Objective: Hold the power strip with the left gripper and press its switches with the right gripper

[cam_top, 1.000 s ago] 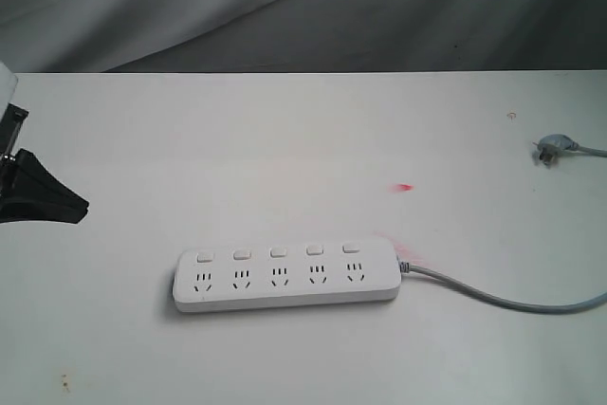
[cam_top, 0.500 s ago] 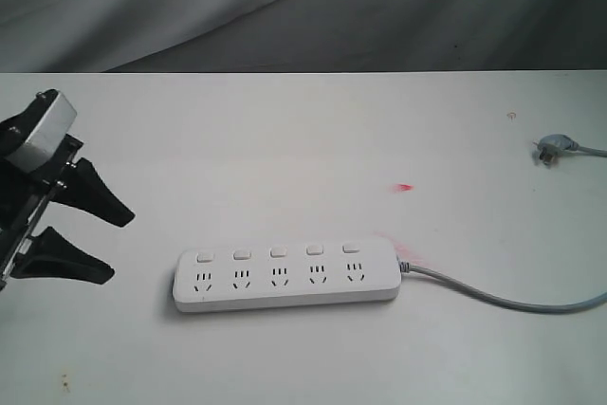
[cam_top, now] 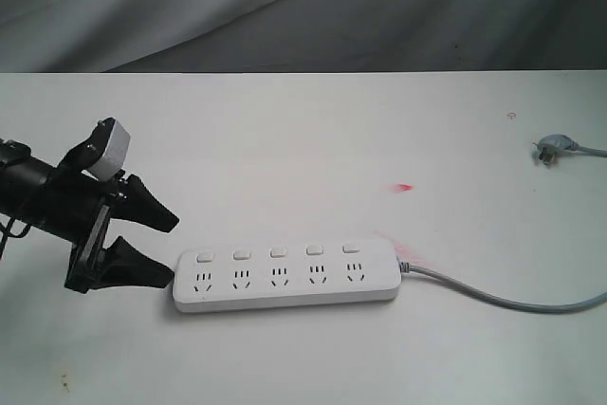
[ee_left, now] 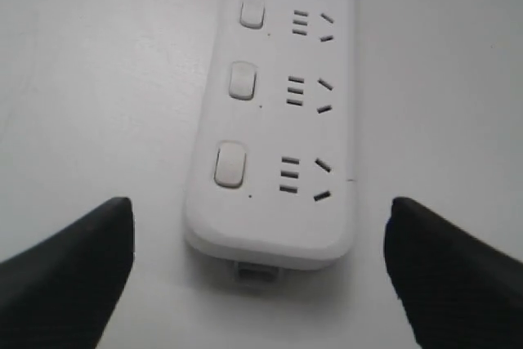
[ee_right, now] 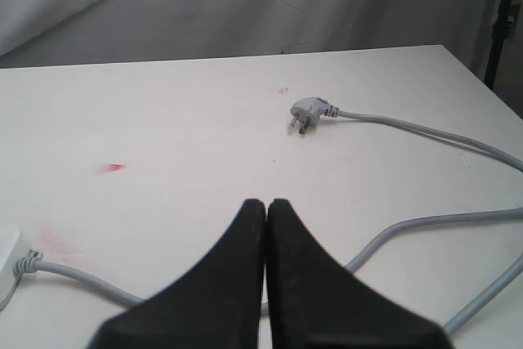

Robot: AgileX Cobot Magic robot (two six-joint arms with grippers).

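The left tool [cam_top: 174,249], fingers apart, should straddle the left end of the power strip [cam_top: 285,275] evenly before closing; the right tool [ee_right: 265,204] has its fingers together.

One power strip [cam_top: 285,297], five switches [cam_top: 278,252], five sockets [cam_top: 278,277], one plug [cam_top: 550,149], one cord [cam_top: 493,299].

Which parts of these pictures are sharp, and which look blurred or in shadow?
Exterior view: soft even light, power strip sharp, thin shadow beneath. Left wrist view: switches crisp, left hand edges slightly soft. Right wrist view: right hand close and soft, plug clear.
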